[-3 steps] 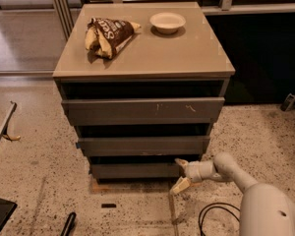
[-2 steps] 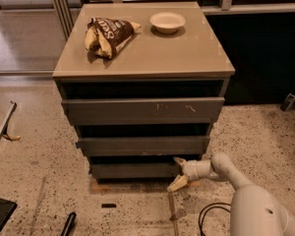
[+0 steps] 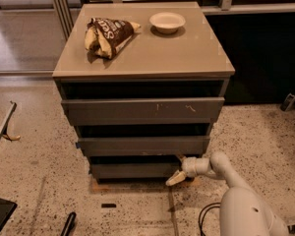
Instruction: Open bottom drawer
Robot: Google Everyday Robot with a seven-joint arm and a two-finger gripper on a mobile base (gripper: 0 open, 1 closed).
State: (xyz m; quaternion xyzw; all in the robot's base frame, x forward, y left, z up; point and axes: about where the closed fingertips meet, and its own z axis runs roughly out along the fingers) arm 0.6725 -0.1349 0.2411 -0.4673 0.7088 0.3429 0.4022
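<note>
Low down, the bottom drawer (image 3: 132, 171) sits lowest in the cabinet (image 3: 152, 53), with open speckled floor (image 3: 137, 210) on its near side. The gripper (image 3: 179, 171) is at the drawer's right end, and it is spread fully open.

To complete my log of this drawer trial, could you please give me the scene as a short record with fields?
cabinet: grey, three drawers, standing on a speckled floor
bottom drawer: lowest front, plain, with a dark gap above it
tool: low near the floor, at the right end of the bottom drawer's front
arm: white, reaching in from the lower right
on top: snack bag at the left, bowl at the right rear
</note>
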